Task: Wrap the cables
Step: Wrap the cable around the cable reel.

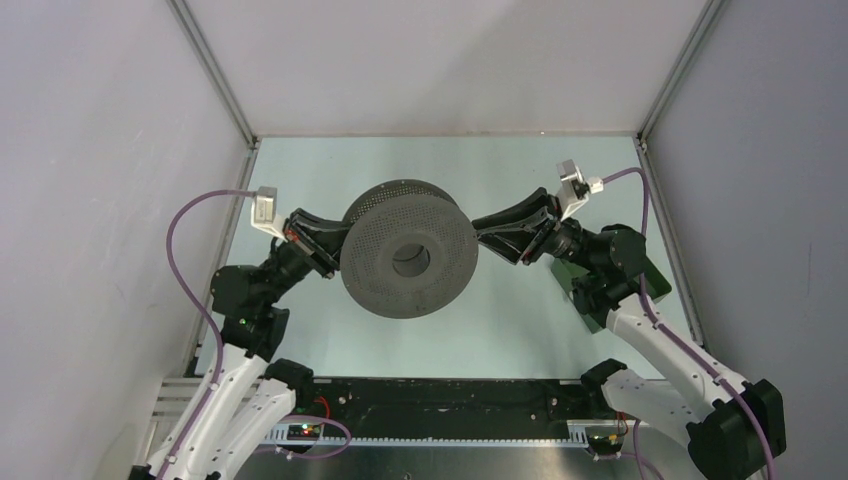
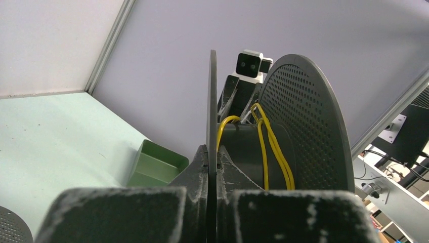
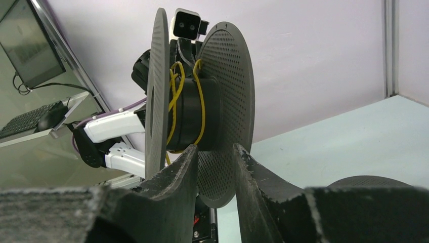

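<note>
1. Yellow string-thin cable [image 2: 265, 157] lay looped round the hub of the dark grey perforated round spool [image 1: 408, 262], between its flanges.
2. Left gripper [image 2: 212, 154] pinched a flange rim tight.
3. Right gripper [image 3: 215, 152] was just short of a flange rim, jaws apart.

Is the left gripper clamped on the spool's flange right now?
Yes, the left gripper is shut on the spool's thin flange, pinching its edge from both sides.

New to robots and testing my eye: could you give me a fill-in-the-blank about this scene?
The cable wound on the spool is ____ in colour.
The left gripper is ____ on one flange of the spool.
The open bin is ____ in colour.
Missing words: yellow, shut, green.
</note>
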